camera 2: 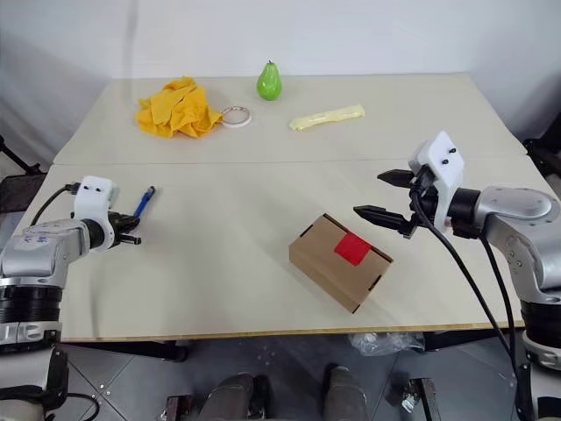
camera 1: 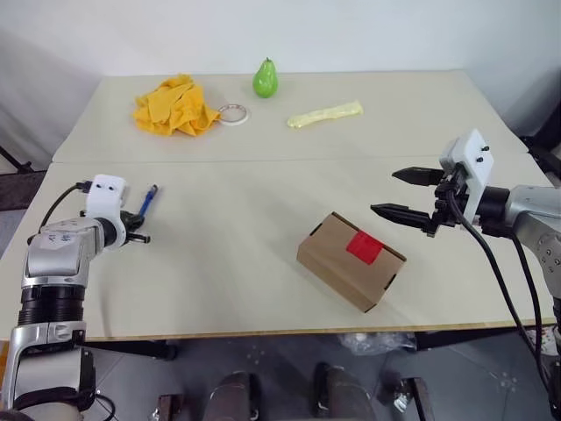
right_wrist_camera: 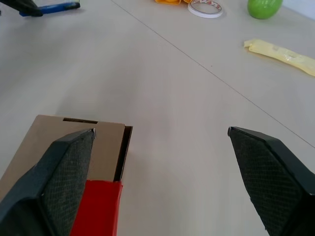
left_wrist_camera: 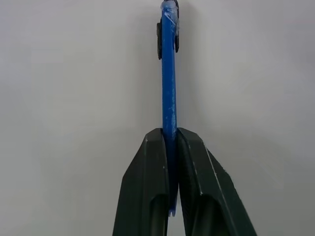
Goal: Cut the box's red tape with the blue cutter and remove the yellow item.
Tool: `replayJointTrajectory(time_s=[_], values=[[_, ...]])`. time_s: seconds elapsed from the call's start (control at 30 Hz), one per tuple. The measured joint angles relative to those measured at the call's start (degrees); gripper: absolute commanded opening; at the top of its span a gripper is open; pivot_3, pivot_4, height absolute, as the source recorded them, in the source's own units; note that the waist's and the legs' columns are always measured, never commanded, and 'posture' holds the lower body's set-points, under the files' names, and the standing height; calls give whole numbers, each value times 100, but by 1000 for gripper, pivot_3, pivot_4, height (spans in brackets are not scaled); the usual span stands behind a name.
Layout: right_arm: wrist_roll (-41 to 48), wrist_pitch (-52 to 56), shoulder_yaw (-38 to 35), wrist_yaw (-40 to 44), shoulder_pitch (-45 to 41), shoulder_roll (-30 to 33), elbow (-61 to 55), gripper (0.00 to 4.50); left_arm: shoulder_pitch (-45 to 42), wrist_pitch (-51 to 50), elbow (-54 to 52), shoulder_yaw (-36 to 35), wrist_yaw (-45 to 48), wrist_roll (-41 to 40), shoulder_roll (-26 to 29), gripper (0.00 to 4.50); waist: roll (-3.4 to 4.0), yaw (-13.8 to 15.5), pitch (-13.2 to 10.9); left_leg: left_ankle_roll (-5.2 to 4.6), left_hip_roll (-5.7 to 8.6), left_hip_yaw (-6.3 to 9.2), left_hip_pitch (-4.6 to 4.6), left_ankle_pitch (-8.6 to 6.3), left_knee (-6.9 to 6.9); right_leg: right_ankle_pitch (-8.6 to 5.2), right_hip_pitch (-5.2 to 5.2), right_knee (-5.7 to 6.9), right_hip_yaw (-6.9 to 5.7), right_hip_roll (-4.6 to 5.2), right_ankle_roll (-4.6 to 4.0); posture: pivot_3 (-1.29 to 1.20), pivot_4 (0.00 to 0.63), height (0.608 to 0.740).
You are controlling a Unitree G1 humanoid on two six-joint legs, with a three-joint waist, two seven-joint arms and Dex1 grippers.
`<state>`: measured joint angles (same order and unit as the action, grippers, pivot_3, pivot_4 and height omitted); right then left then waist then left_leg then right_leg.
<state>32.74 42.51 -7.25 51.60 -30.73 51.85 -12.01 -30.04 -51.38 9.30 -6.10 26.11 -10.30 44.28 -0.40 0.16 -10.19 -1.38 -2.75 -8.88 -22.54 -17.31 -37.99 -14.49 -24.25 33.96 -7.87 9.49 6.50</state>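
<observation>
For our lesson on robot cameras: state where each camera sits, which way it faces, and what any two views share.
Left and right eye: on the head, looking down over the table and both arms.
Left wrist: along the left claw, shut on the blue cutter.
Right wrist: along the open right claw, towards the box and red tape.
Shared: right wrist and eye views show the box.

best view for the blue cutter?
Left wrist view: the blue cutter runs full length, clamped edge-on between the left gripper jaws. The eye views show a short blue stub past that gripper near the table's left edge; the right wrist view catches it small in a corner.
</observation>
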Motion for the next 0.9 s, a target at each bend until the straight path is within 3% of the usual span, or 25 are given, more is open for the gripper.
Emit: replayJointTrajectory(time_s=[0.1,0.2,0.63,0.9], values=[[3,0,-7,-4,51,-34,-35,4500,410,14,-818,359,485,4,402,276,-1,-3,-1,-3,2,-15,-26,-2,-3,0,-31,0,2,0,1,0,150,740],[4,0,-7,-11,66,-62,-48,4500,527,-10,-1127,520,584,109,526,929,-1,-7,-1,-6,4,-21,-29,-4,-4,0,-34,-4,2,-5,1,0,150,740],[-1,0,-6,25,55,-77,-53,4500,599,-794,-1954,486,524,257,222,4462,1,96,1,-14,4,-26,-28,-8,-15,2,-33,0,9,-5,3,0,150,740],[-6,3,-5,62,-3,-75,14,4500,429,-860,-1476,262,661,79,62,4462,3,121,1,-15,4,-25,-24,-7,-22,2,-31,9,11,-5,4,0,150,740]])
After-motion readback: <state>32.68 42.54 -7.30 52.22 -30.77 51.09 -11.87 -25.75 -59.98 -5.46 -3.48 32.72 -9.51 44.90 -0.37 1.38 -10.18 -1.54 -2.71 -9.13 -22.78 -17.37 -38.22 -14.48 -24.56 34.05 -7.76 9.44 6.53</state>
